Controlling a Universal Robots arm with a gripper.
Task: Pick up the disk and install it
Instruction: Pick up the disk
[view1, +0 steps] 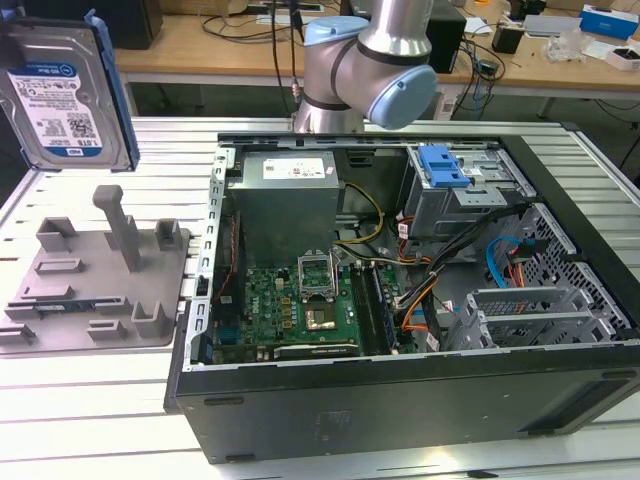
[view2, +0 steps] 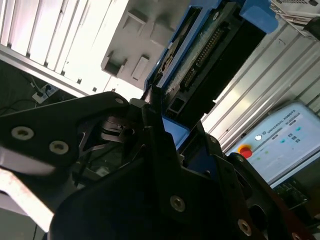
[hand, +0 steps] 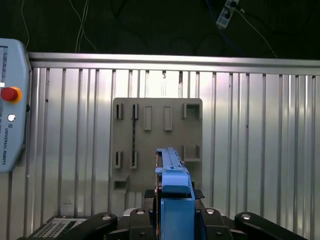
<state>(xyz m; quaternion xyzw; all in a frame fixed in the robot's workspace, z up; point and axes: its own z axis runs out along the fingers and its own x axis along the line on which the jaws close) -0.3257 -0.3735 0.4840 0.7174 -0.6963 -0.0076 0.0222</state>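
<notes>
Ribbed metal table (view1: 90, 400), open computer case (view1: 400, 410) alongside. Gripper (hand: 172, 197) fingers pinch the disk (view1: 62, 95) upright between them, directly above the grey tray (view1: 100, 290), probably to clear its posts.

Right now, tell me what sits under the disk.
In the first wrist view, the raised disk hangs edge-on above the grey tray, which lies on the slatted table. The disk covers a strip of the tray, so whatever stands there cannot be seen.
</notes>
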